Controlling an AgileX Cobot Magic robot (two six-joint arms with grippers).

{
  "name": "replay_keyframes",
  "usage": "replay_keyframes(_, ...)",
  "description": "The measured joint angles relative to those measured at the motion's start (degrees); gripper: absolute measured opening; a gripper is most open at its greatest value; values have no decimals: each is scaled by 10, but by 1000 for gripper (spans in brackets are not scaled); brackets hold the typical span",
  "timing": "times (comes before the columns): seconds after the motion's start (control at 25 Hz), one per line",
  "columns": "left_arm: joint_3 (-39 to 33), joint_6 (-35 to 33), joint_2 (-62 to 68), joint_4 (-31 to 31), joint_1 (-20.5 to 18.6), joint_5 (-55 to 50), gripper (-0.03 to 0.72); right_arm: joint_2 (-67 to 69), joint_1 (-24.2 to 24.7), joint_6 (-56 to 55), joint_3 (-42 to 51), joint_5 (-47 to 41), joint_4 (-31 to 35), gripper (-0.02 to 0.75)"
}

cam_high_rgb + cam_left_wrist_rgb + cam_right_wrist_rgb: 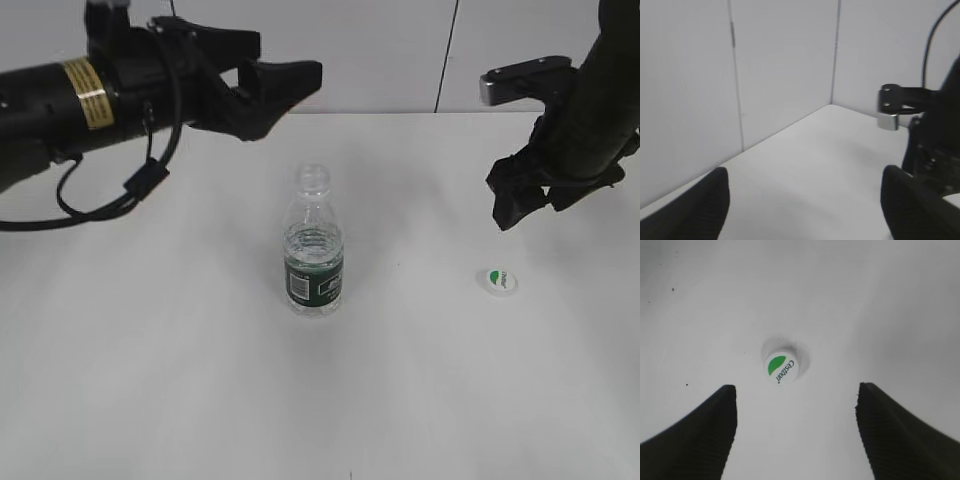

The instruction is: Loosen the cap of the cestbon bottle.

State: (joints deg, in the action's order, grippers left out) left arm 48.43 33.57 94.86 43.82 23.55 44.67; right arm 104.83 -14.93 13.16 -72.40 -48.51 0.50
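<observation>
We're seeing the cap (497, 281) lying off right of the cestbon bottle (314, 250), right gripper (522, 200) hovering spread wide above, left gripper (268, 92) gaping too

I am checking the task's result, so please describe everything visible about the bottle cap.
The cap is a small round white screw cap, apparently plastic, with a green leaf mark and the word Cestbon on top. It is off the bottle and lies flat, top up, on the white table, to the bottle's right and apart from it. Nothing touches it except the table. The right gripper hangs open above it, with its fingers on either side in the right wrist view.
</observation>
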Motion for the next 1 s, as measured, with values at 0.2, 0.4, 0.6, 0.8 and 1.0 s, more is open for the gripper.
replay_keyframes(0.2, 0, 9, -84, -66, -8, -151, 564, -42, 0, -5, 0, -4, 0, 565)
replay_keyframes(0.4, 0, 10, -148, -109, -45, -275, 564, -54, 0, -6, 0, -25, 0, 565)
replay_keyframes(0.6, 13, 10, -179, -117, -77, -412, 564, -54, 0, -7, 0, -37, -2, 565)
replay_keyframes(0.8, 69, 10, -181, -119, -88, -604, 564, -54, 0, -7, 0, -38, 0, 565)
replay_keyframes(1.0, 113, 10, -182, -128, -128, -667, 564, -54, 0, -8, 0, -38, -1, 565)
